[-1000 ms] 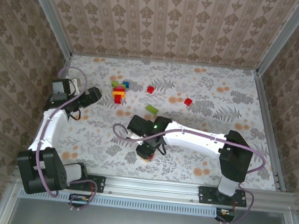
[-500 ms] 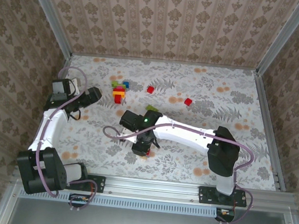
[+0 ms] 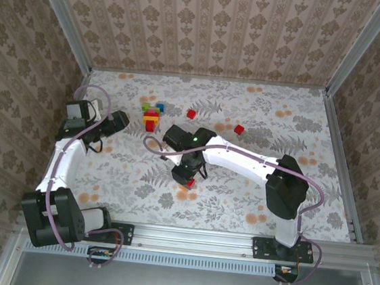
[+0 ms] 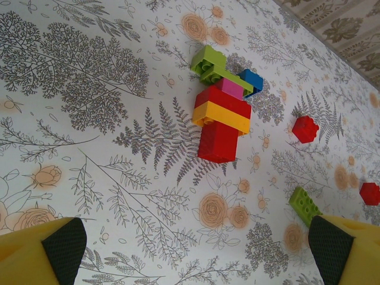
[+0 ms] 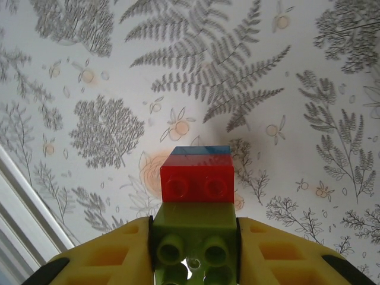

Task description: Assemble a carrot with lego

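A built lego stack lies flat on the floral table: green, blue, magenta, red, yellow, red. The top view has it at the back left. My left gripper hovers open just short of it, its pads wide apart and empty; it also appears in the top view. My right gripper is shut on a green brick with a red brick and a blue one stuck to its end. It hangs over mid-table.
Loose bricks lie on the table: two red ones and a green oblong one. The right arm stretches across the middle. Metal rails and patterned walls bound the table.
The right arm has moved back and its gripper has carried the small stack a little away from the front edge. The left arm has not moved.
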Available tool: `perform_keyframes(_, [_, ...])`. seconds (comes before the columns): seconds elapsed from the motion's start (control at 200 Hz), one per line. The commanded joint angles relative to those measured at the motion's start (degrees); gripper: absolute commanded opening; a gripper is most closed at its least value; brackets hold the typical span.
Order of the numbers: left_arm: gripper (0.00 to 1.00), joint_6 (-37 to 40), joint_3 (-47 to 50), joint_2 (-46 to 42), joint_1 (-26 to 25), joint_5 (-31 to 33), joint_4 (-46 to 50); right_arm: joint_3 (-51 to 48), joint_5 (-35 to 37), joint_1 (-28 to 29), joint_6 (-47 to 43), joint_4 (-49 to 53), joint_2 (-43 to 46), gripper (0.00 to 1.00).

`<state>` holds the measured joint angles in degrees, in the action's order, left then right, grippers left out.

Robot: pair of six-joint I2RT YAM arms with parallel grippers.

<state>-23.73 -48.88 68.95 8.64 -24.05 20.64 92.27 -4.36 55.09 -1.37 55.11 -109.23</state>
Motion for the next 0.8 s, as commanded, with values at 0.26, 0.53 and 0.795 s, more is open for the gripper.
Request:
perform_keyframes(0.26, [1.00, 1.1, -1.5, 0.0, -0.2, -0.5, 0.3, -1.8, 1.9, 0.3, 10.1, -3.3, 3.1, 0.35])
perform_keyframes(0.53, [1.00, 1.1, -1.4, 0.0, -0.2, -0.5, 0.1, -2.8, 2.5, 0.4, 12.2, -4.9, 1.9, 0.37])
perform_keyframes(0.795, [1.00, 1.1, -1.5, 0.1, -0.2, -0.4, 0.1, -2.8, 2.0, 0.6, 12.3, -5.0, 2.4, 0.50])
